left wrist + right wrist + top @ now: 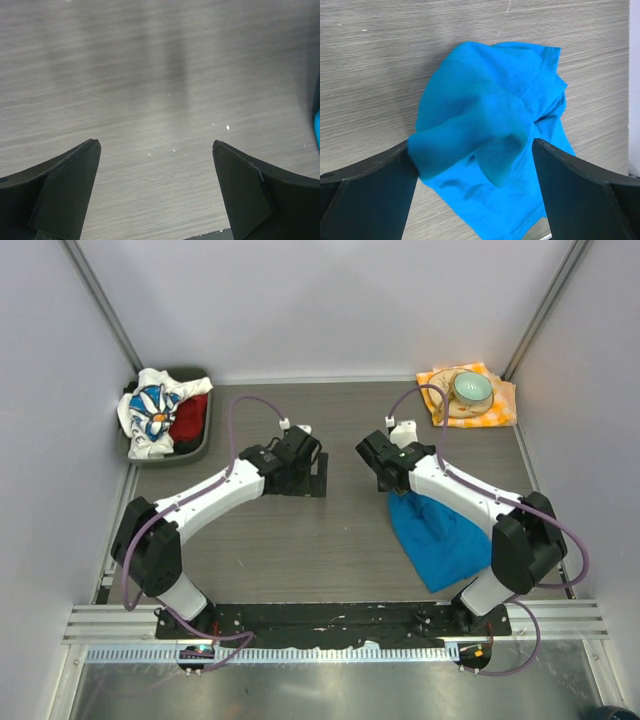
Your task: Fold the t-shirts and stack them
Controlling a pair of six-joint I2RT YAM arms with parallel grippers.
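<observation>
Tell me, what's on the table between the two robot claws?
Nothing: the top view shows only bare table between the left gripper and the right gripper.

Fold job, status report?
Left gripper, right gripper both open. Blue t-shirt crumpled beneath right gripper. Daisy t-shirt, red t-shirt unfolded in bin. Napkin with bowl far corner, clear of work.

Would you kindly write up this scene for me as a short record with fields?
blue t-shirt: crumpled, unfolded, on the table under the right arm
right gripper: jaws wide apart, a raised fold of the blue cloth between them, not clamped
left gripper: jaws wide apart above the tabletop, nothing between them
daisy-print t-shirt: bunched in the bin, far left corner
red t-shirt: in the same bin, beside it
checked napkin: far right corner, bowl on it
stack: none yet
</observation>
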